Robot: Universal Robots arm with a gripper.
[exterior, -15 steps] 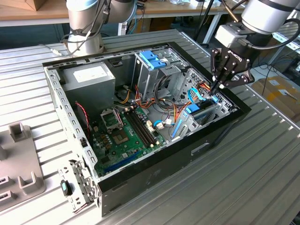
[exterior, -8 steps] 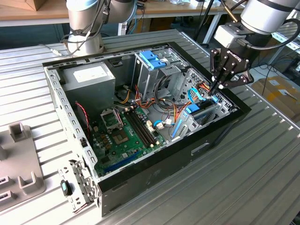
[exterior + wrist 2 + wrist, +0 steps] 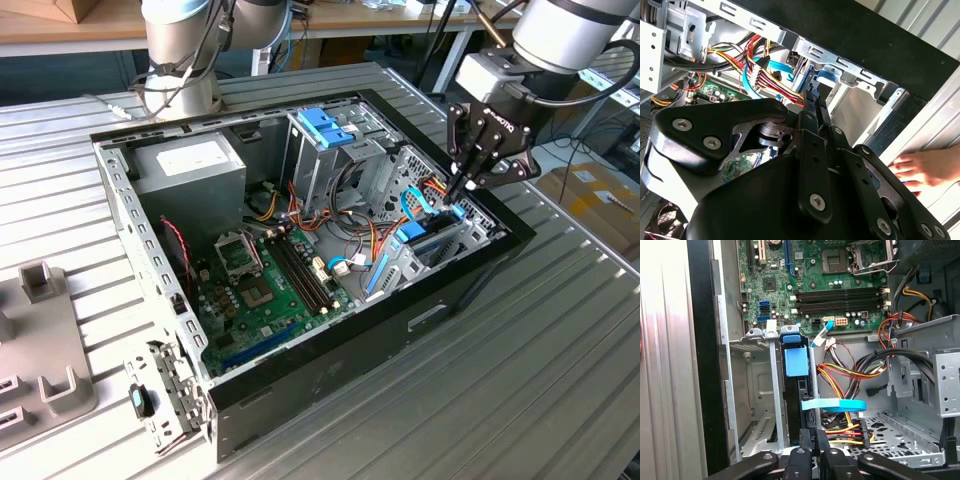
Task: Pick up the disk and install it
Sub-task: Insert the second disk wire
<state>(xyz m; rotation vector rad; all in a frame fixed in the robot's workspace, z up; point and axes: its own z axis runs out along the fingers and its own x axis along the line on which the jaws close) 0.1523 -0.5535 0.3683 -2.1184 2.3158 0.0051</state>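
Overhead, the exterior view has the gripper point(image 3: 470, 183) dipped into the open computer case point(image 3: 330, 370) on the counter point(image 3: 540, 370), jaws closed near the disk point(image 3: 799, 390), which the first wrist view shows standing on edge in the drive bay, while the second wrist view catches a hand point(image 3: 927, 167) outside.

The gripper point(image 3: 468, 183) hangs at the case's point(image 3: 330, 375) right-hand corner in the exterior view, crowded by cable bundles point(image 3: 372, 240) and the drive cage point(image 3: 325, 150); motherboard point(image 3: 265, 285) lies open lower left.
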